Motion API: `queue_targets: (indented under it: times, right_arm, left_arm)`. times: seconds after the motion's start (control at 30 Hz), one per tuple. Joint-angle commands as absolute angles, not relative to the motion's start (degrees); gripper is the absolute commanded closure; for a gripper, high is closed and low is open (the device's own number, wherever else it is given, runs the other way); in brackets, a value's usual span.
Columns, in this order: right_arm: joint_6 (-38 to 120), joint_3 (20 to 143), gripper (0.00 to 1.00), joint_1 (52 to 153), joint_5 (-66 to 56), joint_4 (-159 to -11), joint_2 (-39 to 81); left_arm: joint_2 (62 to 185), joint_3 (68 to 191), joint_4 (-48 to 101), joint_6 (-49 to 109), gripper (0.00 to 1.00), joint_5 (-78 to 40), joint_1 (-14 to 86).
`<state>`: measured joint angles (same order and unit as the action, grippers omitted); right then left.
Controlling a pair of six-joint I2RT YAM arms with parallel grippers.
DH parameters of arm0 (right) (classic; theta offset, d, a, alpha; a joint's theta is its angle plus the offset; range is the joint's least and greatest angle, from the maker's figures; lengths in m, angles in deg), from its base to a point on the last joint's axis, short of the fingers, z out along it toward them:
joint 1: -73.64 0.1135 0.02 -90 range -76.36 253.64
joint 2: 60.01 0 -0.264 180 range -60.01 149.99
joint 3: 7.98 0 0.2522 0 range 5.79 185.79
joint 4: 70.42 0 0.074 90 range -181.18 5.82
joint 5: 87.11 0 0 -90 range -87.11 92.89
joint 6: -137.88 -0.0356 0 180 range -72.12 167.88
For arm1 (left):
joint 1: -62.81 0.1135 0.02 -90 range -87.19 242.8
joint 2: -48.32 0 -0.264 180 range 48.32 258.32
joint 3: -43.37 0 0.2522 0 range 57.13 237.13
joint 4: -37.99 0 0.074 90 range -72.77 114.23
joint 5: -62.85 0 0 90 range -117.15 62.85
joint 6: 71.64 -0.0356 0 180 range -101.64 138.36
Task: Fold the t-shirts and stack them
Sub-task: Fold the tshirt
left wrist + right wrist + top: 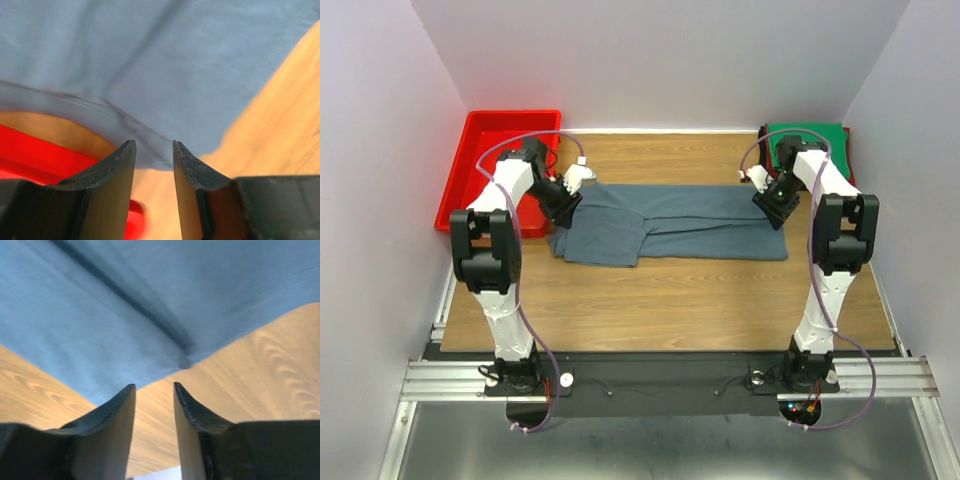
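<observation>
A slate blue-grey t-shirt (690, 215) lies spread in a long strip across the middle of the wooden table, with a fold bulging toward the front at its left end. My left gripper (565, 205) hovers at the shirt's left end, open, with nothing between its fingers. In the left wrist view the shirt's edge (175, 65) lies just past the gripper's (153, 145) tips. My right gripper (772, 208) is at the shirt's right end, also open and empty. In the right wrist view, a corner of the cloth (125, 305) sits just beyond the gripper (154, 387). A green t-shirt (807, 135) lies at the back right corner.
A red plastic tray (510, 113) stands at the back left, close behind my left arm, and shows beside the left fingers (40, 150). Bare wood (670, 300) stretches between the shirt and the table's near edge. White walls close in three sides.
</observation>
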<state>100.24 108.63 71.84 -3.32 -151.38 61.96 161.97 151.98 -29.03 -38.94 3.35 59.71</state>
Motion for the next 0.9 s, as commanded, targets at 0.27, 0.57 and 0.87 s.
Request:
queue_targets:
  times: [0.27, 0.57, 0.87]
  right_arm:
    - [90.59, 91.06, 0.61, 73.55, -1.43, -143.26, 58.9]
    - [92.08, 80.42, 0.65, 72.15, 5.35, -137.71, 54.51]
    - [95.25, 76.62, 0.64, 67.49, 6.59, -137.97, 46.87]
  left_arm:
    - [156.07, 135.36, -12.61, -23.13, 0.58, -0.16, 58.24]
    - [151.51, 121.39, -11.37, -23.83, 0.77, -5.44, 52.09]
    - [141.41, 118.56, -14.88, -21.1, 0.68, 1.05, 51.38]
